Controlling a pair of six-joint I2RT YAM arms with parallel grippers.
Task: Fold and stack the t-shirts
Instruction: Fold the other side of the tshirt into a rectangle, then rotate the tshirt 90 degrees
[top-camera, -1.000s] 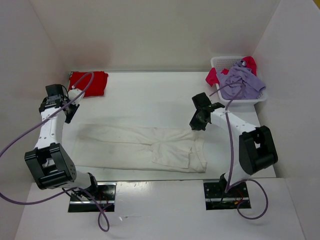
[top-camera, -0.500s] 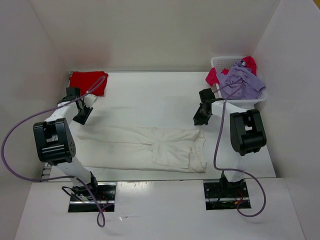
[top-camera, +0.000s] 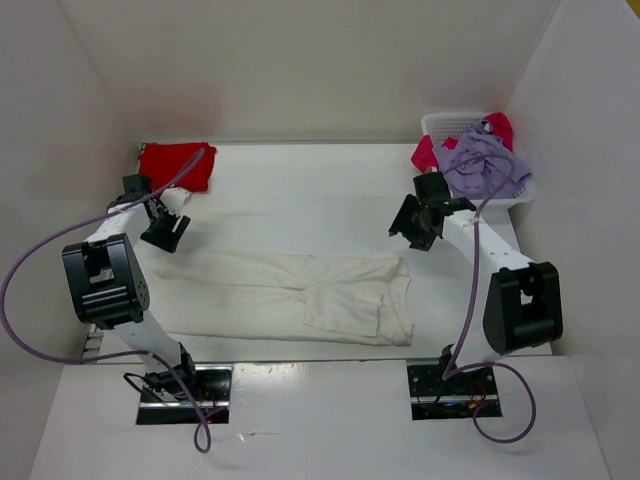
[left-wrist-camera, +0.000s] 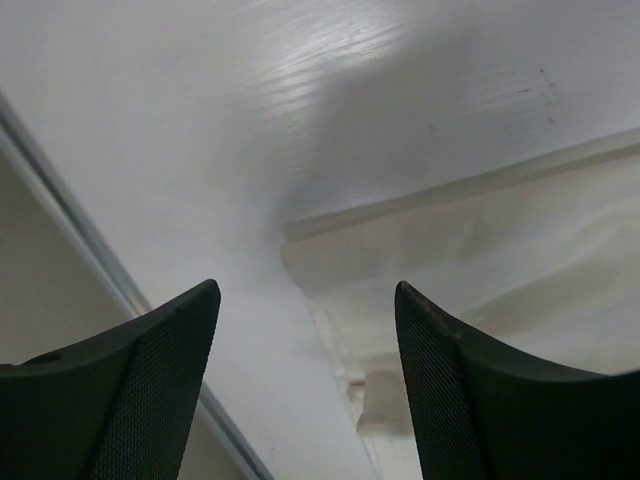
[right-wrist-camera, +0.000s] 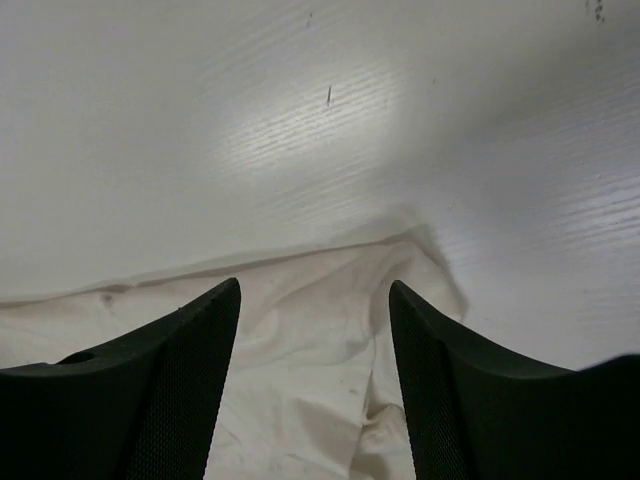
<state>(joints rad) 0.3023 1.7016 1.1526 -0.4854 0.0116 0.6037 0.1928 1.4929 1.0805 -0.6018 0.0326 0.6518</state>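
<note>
At ten o'clock on the surface (top-camera: 300, 190) lies the red t-shirt (top-camera: 178, 165), folded up, so we cannot make out its sleeves. Just below it, toward six o'clock, hangs the left end effector (left-wrist-camera: 305, 300). From above it is small and dark. Its own camera shows the fingers apart with nothing between them, and only a corner of the off-white t-shirt (top-camera: 290, 292) peeks in there; the rest is cut off.

That off-white t-shirt lies flat and long across the middle of the surface, toward six o'clock.

The right end effector (right-wrist-camera: 315, 290) hangs over the shirt's top right corner at about three o'clock. Its fingers are apart too and hold nothing.

At two o'clock sits the white basket (top-camera: 447, 123). The lavender t-shirt (top-camera: 482, 165) is heaped on top and hides most of the basket. The pinkish red t-shirt (top-camera: 428, 152) is mostly buried under it; only bits stick out at both ends.

The surface is white and shiny. White walls (top-camera: 300, 70) stand around it on three sides.
</note>
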